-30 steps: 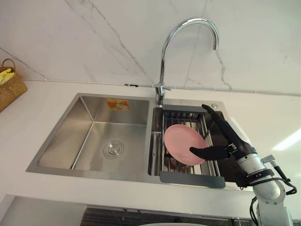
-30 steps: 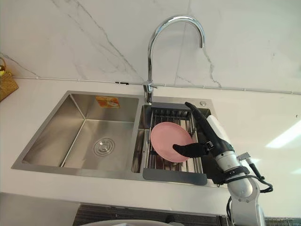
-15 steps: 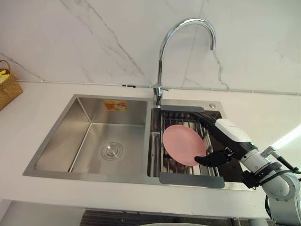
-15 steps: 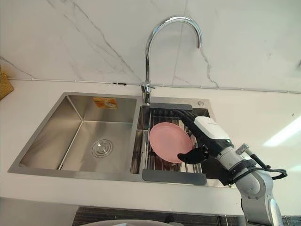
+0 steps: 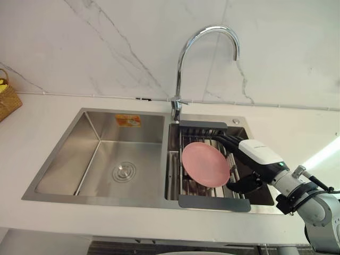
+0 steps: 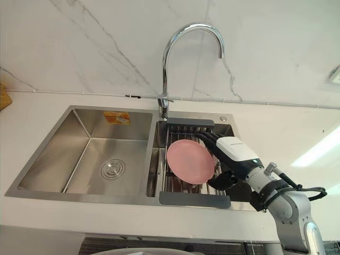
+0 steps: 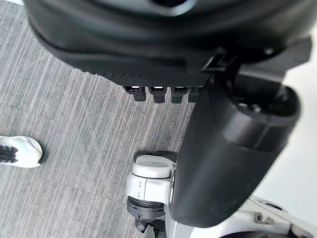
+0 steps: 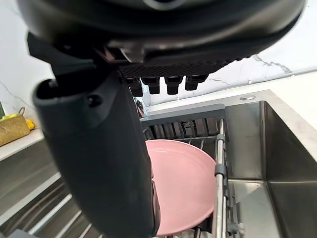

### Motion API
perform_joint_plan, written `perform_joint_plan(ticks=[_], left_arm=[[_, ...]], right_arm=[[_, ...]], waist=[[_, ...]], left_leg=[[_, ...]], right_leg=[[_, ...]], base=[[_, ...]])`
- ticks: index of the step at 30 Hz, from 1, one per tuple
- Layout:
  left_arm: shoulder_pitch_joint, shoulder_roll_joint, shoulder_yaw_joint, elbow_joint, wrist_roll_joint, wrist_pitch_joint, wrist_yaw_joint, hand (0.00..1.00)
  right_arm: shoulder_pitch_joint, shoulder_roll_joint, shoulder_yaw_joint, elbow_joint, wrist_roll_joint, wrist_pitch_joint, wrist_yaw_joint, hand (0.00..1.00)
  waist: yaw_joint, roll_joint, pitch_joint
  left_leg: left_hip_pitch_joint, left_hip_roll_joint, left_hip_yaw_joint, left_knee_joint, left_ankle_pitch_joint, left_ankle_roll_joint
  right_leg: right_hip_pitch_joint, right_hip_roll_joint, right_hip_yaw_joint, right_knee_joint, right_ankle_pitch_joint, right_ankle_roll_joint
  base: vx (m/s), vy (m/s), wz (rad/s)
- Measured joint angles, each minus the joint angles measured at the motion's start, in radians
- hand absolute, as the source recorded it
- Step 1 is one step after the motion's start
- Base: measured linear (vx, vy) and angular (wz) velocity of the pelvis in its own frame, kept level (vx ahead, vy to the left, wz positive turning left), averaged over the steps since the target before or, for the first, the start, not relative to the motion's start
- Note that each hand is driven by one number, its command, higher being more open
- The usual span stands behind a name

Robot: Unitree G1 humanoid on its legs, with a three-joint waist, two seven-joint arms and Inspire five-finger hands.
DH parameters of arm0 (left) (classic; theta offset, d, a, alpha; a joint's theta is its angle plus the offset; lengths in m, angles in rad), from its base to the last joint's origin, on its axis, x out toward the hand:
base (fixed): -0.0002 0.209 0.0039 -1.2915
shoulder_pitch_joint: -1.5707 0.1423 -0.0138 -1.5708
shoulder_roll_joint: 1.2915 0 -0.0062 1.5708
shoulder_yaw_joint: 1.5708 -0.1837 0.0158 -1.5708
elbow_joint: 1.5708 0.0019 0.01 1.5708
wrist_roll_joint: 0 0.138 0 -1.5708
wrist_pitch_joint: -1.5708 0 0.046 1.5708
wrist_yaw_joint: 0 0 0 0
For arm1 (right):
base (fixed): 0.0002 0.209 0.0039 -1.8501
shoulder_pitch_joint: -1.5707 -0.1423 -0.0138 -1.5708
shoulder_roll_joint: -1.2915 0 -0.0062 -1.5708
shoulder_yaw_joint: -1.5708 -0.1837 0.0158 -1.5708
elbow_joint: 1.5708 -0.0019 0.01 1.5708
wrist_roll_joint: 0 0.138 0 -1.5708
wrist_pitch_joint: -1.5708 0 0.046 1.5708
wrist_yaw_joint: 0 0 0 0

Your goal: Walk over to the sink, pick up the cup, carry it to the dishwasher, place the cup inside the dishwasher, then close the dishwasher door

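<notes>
Left eye view: a steel sink point(image 5: 95, 143) with two basins sits in a white counter point(image 5: 297, 127), a curved tap point(image 5: 183, 58) behind the divider and a woven basket point(image 5: 8, 101) at the far left edge. A pink plate point(image 5: 204, 163) stands tilted on a rack point(image 5: 212, 202) in the right basin. The right hand point(image 5: 260, 156) is at the plate's right rim, with straight fingers point(image 5: 226, 141) behind it and the thumb point(image 5: 241, 184) by its lower front edge. I cannot tell whether they touch it.

Right eye view: the same scene, with the plate's rim between thumb and fingers.

Left wrist view: the left hand point(image 7: 163, 44) hangs over a grey floor point(image 7: 74, 124), fingers straight and empty, near a person's white shoe point(image 7: 17, 151).

Right wrist view: the spread thumb crosses the plate's front; the fingers are uncurled.
</notes>
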Motion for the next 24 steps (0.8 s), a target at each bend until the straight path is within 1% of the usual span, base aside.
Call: perform_joint_plan(ticks=[5,7,15,20,24], left_arm=[[0.002,0.001,0.000,0.000,0.001,-0.002,0.000,1.00],[0.002,0.000,0.000,0.000,0.001,-0.004,0.000,1.00],[0.001,0.001,-0.001,0.000,0.001,-0.011,0.000,1.00],[0.001,0.004,-0.002,0.000,0.001,-0.011,0.000,1.00],[0.000,0.011,-0.007,0.000,0.001,-0.011,0.000,1.00]], right_arm=[[0.018,0.000,0.000,0.018,-0.039,-0.020,-0.014,1.00],[0.028,0.000,0.000,0.037,-0.039,-0.038,-0.019,1.00],[0.047,0.000,0.003,0.061,-0.072,-0.053,-0.057,1.00],[0.047,0.000,0.004,0.091,-0.079,-0.068,-0.079,1.00],[0.047,0.000,0.009,0.096,-0.118,-0.089,-0.100,1.00]], waist=[[-0.006,-0.003,0.001],[-0.005,-0.006,0.003],[-0.005,-0.008,0.002],[-0.005,-0.010,0.001],[-0.004,-0.012,-0.001]], left_leg=[[0.000,0.001,0.001,0.000,0.000,0.000],[0.000,0.002,0.001,-0.001,0.000,-0.001],[-0.010,0.004,0.003,-0.002,-0.001,-0.001],[-0.011,0.004,0.003,0.000,-0.001,-0.001],[-0.014,0.004,0.000,0.000,-0.001,-0.001]], right_leg=[[0.000,0.001,0.000,0.000,-0.002,0.003],[0.000,0.001,0.000,0.000,-0.003,0.004],[-0.012,0.003,0.002,0.000,-0.006,0.005],[-0.013,0.003,0.002,0.000,-0.008,0.006],[-0.014,0.003,0.000,0.000,-0.009,0.006]], base=[[-0.01,-0.003,0.00],[0.00,0.000,0.00],[0.00,0.000,0.00],[0.00,0.000,0.00],[0.00,0.000,0.00]])
